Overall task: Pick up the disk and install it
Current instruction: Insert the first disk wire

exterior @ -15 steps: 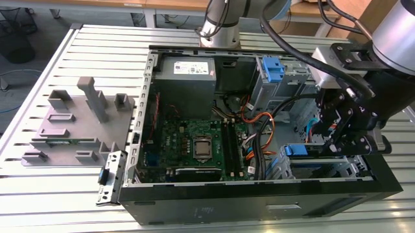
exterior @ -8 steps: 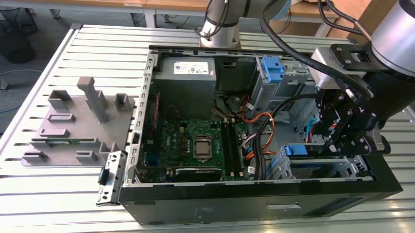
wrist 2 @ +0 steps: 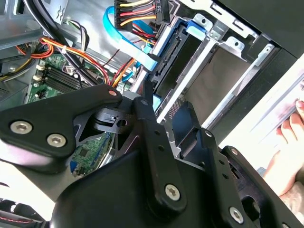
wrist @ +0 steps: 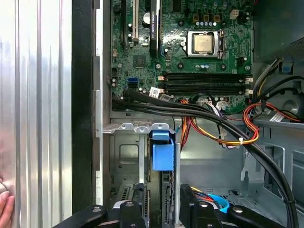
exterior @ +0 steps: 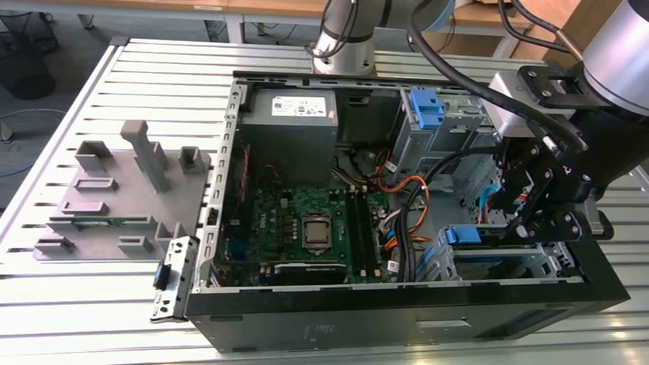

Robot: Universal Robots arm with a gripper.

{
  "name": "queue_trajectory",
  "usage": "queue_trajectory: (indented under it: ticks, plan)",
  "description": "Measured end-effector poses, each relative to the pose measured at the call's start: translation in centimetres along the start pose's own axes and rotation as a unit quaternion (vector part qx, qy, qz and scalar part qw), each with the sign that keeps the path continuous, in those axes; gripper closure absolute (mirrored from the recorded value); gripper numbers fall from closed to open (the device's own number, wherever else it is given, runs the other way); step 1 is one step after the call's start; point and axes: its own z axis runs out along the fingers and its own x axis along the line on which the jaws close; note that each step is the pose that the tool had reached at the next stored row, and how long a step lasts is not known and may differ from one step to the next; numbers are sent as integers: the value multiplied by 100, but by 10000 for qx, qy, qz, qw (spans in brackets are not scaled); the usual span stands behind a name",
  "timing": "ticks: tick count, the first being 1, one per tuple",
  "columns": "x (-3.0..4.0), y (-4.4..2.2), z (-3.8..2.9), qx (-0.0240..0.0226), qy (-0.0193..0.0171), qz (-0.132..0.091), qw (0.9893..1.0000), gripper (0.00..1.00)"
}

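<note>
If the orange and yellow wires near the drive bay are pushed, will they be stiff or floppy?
Probably floppy: the wires hang in a loose curve. The white tie binds them, so they likely move together, and may spring back.

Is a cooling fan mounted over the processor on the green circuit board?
No, the square silver processor lies uncovered in its socket on the green circuit board.

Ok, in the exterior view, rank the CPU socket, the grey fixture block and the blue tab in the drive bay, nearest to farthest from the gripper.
1. Blue tab, right beside the gripper.
2. CPU socket, on the motherboard.
3. Grey fixture block, outside the case, on the exterior view's left.
</note>
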Motion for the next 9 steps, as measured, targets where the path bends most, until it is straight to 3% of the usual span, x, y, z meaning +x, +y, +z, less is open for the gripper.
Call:
queue_trajectory:
  ticks: [9]
  plan:
    - [-18, 0, -14, 1, -1, 0, 10000, 56]
